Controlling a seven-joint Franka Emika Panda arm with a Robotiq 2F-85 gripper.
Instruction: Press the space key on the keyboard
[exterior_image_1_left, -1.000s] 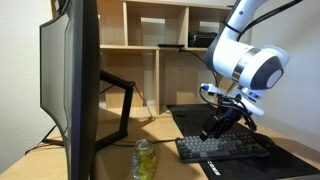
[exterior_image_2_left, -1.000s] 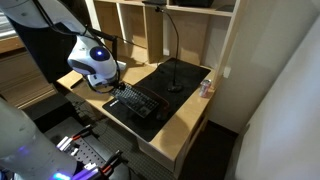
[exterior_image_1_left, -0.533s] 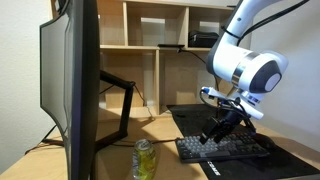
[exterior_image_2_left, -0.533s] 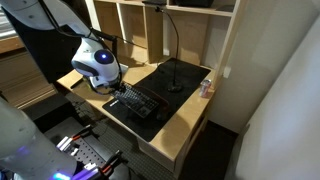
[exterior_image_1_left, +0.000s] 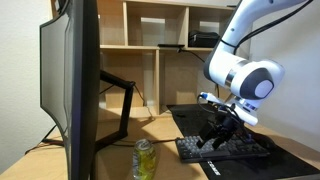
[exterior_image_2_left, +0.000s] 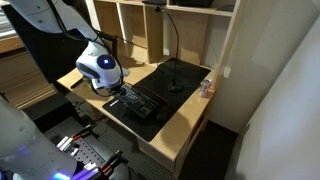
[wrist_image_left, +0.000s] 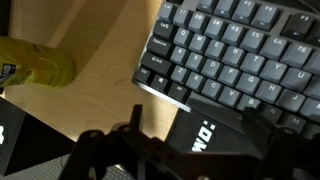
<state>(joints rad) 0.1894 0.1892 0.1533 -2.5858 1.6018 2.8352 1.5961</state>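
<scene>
In an exterior view, one keyboard (exterior_image_1_left: 228, 148) lies on one black desk mat (exterior_image_1_left: 290, 160), with the gripper (exterior_image_1_left: 212, 136) low over the end nearest one yellow-green can (exterior_image_1_left: 145, 158). In an exterior view, open mat (exterior_image_2_left: 170, 80) stretches behind the keyboard (exterior_image_2_left: 138, 103). In the wrist view, bare wood separates keyboard (wrist_image_left: 240, 55) and can (wrist_image_left: 40, 62); the fingers are spread wide.
</scene>
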